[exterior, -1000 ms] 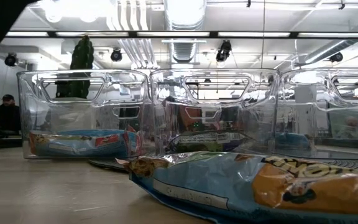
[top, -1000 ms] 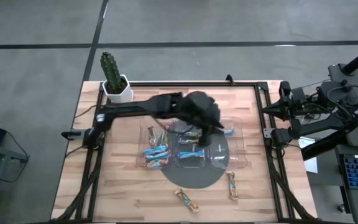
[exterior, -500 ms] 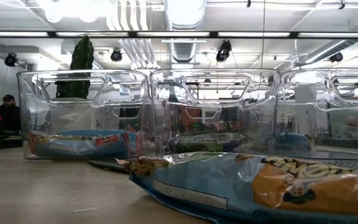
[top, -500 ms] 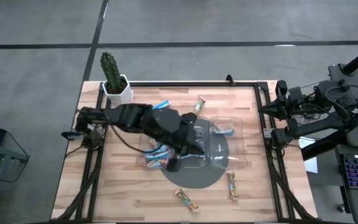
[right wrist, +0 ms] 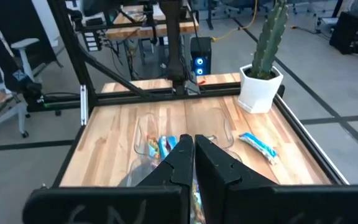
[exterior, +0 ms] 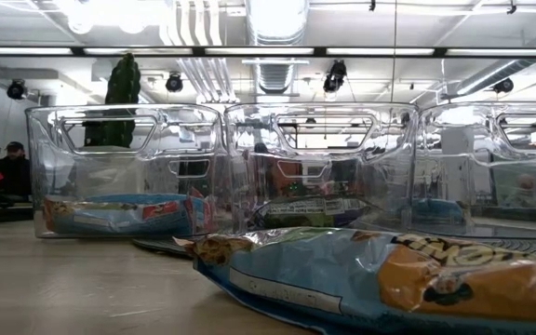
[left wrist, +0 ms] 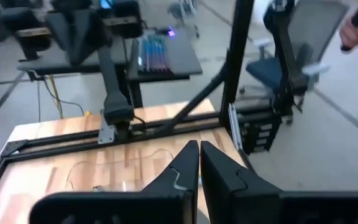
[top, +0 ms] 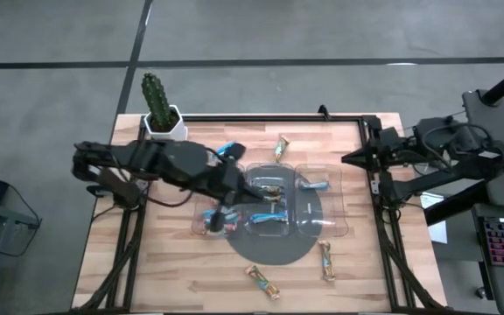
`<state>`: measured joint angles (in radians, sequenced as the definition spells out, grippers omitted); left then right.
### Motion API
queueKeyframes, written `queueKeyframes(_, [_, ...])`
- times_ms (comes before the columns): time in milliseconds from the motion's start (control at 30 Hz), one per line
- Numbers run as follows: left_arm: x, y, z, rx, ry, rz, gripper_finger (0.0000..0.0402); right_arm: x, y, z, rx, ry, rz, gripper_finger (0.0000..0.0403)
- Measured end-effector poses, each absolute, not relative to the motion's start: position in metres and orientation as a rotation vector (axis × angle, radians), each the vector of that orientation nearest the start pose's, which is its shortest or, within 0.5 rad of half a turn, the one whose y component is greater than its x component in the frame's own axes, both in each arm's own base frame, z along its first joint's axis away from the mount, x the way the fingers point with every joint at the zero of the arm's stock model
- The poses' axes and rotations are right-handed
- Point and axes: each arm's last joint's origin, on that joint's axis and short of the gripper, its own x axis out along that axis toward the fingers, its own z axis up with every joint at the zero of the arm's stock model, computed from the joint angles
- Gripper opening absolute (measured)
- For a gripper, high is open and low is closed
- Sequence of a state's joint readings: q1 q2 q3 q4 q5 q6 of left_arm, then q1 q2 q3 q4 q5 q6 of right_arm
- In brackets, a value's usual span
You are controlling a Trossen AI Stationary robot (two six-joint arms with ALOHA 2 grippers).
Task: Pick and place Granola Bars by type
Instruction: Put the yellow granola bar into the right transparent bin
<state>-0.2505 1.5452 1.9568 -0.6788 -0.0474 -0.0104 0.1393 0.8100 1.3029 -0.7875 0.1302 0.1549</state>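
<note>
Above the tray's (top: 335, 229) left end: left gripper (top: 227, 210) hanging closed and empty, bars (top: 268, 216) lying in compartments just beside it, four (top: 262, 281) lying loose on open wood beyond. Right gripper (top: 348, 159) waiting closed at the table's (top: 173, 271) right edge.

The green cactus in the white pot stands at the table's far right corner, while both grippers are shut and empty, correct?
Not quite. The high view shows the green cactus in the white pot at the wooden table's far left corner. Left gripper and right gripper are indeed shut and empty.
</note>
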Motion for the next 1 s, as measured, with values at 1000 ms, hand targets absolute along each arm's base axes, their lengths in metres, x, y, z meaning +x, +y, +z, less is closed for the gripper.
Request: queueKeyframes(1000, [0.171, -0.036, 0.413, -0.177, -0.061, -0.022, 0.0, 0.21, 0.051, 0.425, 0.21, 0.324, 0.322, 0.001])
